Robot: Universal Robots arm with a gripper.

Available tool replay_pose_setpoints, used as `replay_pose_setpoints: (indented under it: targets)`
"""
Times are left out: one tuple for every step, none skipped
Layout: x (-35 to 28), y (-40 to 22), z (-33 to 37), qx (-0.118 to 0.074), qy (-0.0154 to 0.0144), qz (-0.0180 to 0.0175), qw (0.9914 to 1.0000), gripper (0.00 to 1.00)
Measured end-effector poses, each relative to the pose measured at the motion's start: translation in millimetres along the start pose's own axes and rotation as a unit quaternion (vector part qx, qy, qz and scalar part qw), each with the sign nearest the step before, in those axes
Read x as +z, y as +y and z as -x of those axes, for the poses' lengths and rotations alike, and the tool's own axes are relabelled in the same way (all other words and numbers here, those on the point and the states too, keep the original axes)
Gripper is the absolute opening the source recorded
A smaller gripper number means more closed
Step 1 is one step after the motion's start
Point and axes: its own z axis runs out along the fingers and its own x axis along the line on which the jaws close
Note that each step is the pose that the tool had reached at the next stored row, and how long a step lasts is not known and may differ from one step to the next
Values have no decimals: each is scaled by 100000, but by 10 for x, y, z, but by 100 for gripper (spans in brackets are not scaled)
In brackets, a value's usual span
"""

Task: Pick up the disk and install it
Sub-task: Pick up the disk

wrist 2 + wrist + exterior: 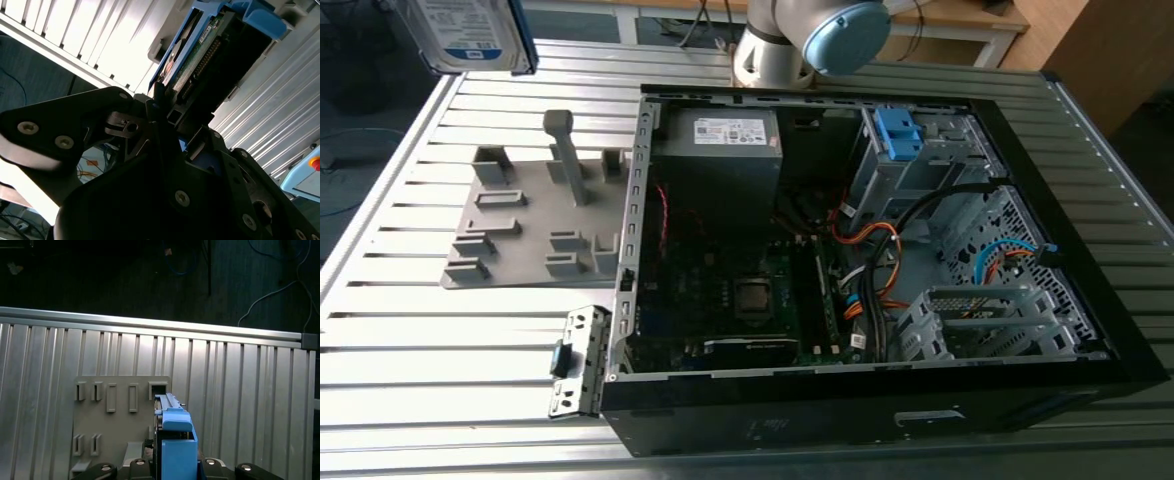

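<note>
The disk [464, 35], a silver drive with a white-and-blue label in a bright blue caddy, hangs in the air above the far corner of the table at the exterior view's left. In the second wrist view my gripper [172, 114] is shut on the disk [200, 55], which shows edge-on with its connector side toward the camera. In the first wrist view the disk [176, 442] stands edge-on above the grey holder plate [115, 415]. The open computer case [1067, 180] lies toward the exterior view's right, well apart from the disk.
The grey holder plate [534, 225] with upright slots lies on the ribbed aluminium table [440, 350]. Inside the case are a grey power supply [720, 140], a blue bracket [897, 135] in a drive bay, cables and a metal drive cage [981, 320]. The arm's base [807, 40] stands behind the case.
</note>
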Motion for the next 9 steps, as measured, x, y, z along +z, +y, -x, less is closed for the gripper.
replay_pose_setpoints:
  targets:
    - [-9, 0, 0, 0, 0, 2, 100000, 36]
    - [-18, 1, 1, 0, 0, 4, 100000, 36]
    - [-27, 1, 1, -1, 1, 4, 100000, 36]
    - [-37, 2, 2, -2, 0, 0, 100000, 36]
    - [-48, 2, 2, -3, -1, -1, 100000, 36]
    - [-60, 2, 3, 1, 1, 5, 100000, 36]
    - [-71, 3, 4, -1, -1, 4, 100000, 36]
    - [-82, 3, 4, -2, 1, 6, 100000, 36]
    - [-94, 4, 5, -1, 2, 6, 100000, 36]
